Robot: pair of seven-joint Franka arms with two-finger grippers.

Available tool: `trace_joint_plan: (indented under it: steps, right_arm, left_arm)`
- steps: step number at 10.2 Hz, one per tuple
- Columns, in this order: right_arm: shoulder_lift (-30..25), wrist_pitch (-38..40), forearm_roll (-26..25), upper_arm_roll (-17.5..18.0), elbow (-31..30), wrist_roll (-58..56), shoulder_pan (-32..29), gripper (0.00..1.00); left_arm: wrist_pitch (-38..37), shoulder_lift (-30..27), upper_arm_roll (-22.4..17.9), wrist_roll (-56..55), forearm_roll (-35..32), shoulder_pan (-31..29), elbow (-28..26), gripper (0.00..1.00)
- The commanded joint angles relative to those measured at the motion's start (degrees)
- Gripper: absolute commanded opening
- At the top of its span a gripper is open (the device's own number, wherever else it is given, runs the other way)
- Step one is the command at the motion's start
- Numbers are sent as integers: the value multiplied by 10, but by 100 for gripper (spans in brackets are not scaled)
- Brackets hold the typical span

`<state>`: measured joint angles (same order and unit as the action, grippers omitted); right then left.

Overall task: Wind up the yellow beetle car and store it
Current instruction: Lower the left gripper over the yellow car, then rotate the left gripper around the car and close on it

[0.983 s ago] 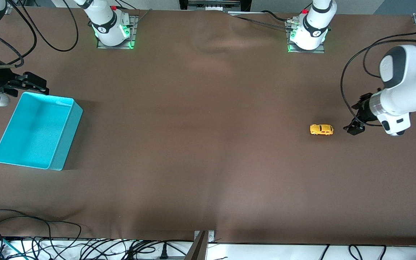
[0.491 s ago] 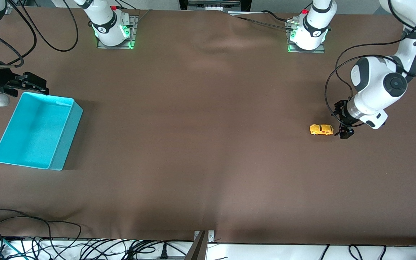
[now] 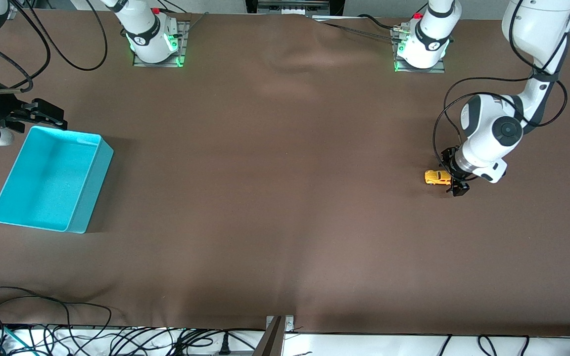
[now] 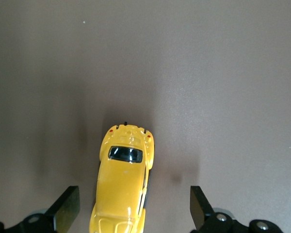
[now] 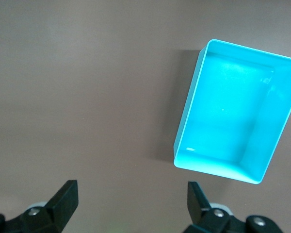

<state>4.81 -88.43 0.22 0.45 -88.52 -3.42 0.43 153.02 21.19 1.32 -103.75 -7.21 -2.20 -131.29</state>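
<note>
Car (image 3: 437,177) is the point of it all, yet the biggest thing to reckon with is the surface (image 3: 285,198), a wide brown cloth with soft wrinkles, bare between its two ends. Robot bases stand along one edge, and loose black cables trail off the edge nearest the front camera.

Next in size is the teal bin (image 3: 50,179), empty and open-topped, well apart from the car at the right arm's end of the surface. It seems set there as the store, so the car has almost the whole surface to cross once wound.

The right claw (image 5: 131,199) hangs near the bin with its jaws spread and nothing between them; that arm waits, probably placed to receive or to help with the drop.

The left claw (image 4: 135,208) is low over the car's one end, jaws spread wide, one finger to each flank of the body without touching it. That straddle looks like the set-up for a pinch across the car's sides.

The car itself, tiny and yellow, stands on its wheels at the left arm's end, upright and not yet gripped.
</note>
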Motion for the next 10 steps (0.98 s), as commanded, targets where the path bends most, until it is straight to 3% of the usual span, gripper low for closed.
trace_joint_plan:
  steps: [1,3,5,7,10]
  right_arm:
    - [5,4,12,-1,11,-11,-2,100]
    - [4,4,12,-1,11,-11,-1,100]
    - [4,4,11,-1,11,-11,-2,100]
    - [4,4,12,-1,11,-11,-2,100]
    - [4,4,11,-1,11,-11,-1,100]
  left_arm:
    - [-1,-4,0,-28,-33,3,2,100]
    - [-4,-4,0,-25,-45,1,2,98]
    - [-5,-5,8,-26,-48,0,-2,42]
    - [-5,-10,11,-32,-48,1,-6,0]
    - [-36,-39,49,-35,-47,1,3,0]
